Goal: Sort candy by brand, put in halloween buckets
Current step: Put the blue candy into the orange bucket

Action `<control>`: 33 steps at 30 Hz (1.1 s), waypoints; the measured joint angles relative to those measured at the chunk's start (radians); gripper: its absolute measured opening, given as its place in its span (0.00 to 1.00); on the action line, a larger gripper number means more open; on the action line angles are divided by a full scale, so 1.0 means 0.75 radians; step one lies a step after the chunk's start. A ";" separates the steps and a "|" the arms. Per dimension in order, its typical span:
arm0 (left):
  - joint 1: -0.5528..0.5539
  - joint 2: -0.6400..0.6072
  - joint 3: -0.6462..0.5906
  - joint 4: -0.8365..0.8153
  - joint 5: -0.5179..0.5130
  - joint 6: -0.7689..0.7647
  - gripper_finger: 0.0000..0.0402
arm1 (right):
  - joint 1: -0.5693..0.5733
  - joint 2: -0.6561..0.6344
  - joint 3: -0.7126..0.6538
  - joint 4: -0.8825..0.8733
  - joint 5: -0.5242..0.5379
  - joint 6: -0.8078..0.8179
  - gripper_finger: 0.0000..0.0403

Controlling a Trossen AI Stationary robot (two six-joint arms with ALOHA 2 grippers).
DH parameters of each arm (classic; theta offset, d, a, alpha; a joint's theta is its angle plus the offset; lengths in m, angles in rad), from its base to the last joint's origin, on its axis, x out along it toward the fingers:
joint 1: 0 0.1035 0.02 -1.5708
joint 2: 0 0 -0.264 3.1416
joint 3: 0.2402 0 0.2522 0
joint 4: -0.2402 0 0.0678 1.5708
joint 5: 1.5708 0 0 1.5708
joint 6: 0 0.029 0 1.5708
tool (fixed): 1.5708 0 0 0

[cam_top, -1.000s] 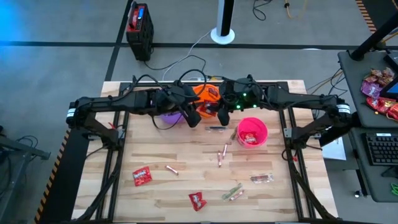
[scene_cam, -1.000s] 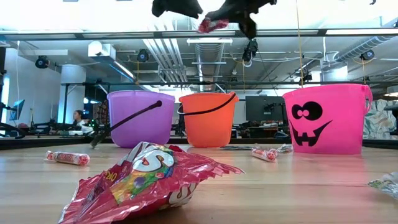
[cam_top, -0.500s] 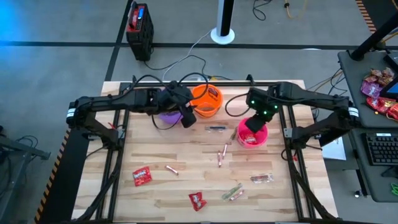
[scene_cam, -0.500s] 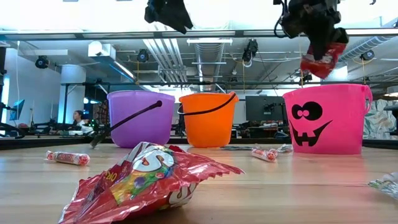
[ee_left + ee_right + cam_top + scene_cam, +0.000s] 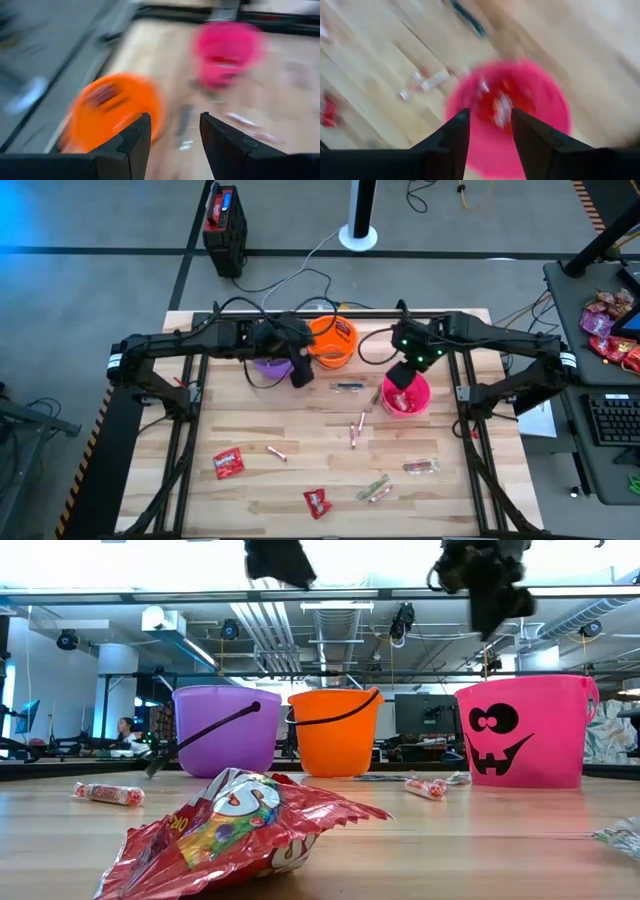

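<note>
Three buckets stand at the far side of the table: purple [image 5: 268, 366], orange [image 5: 332, 340] and pink [image 5: 405, 393]. My right gripper [image 5: 490, 112] hovers open above the pink bucket [image 5: 507, 115], which has red packets inside. My left gripper [image 5: 172, 117] hangs open and empty between the purple and orange buckets [image 5: 112, 107]. Loose candy lies flat on the wood: red packets [image 5: 228, 463] [image 5: 318, 502], thin sticks [image 5: 277, 451] [image 5: 356, 430], small bars [image 5: 420, 467] [image 5: 375, 490] and a dark piece [image 5: 348, 387].
In the low view a red packet [image 5: 240, 830] lies close to the camera and a stick [image 5: 108, 794] lies to its left. A black and red device [image 5: 224, 220] stands on the floor beyond the table. A side desk [image 5: 610, 330] with bags and a keyboard is to the right.
My right gripper has carried a red packet from above the orange bucket toward the table's right edge, to above the pink bucket, and has let it go; the packet no longer hangs under it. My left gripper has stayed near the purple and orange buckets.
</note>
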 joint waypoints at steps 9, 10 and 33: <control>0.014 0.237 -0.239 0.594 0.374 0.247 0.38 | -0.006 -0.001 0.001 0.219 0.116 -0.046 0.36; 0.020 0.262 -0.253 0.661 0.421 0.227 0.38 | -0.006 0.001 0.001 0.220 0.138 -0.047 0.36; -0.409 0.455 -0.941 1.949 -0.811 -0.078 0.19 | -0.006 0.016 -0.006 0.222 0.218 -0.166 0.36</control>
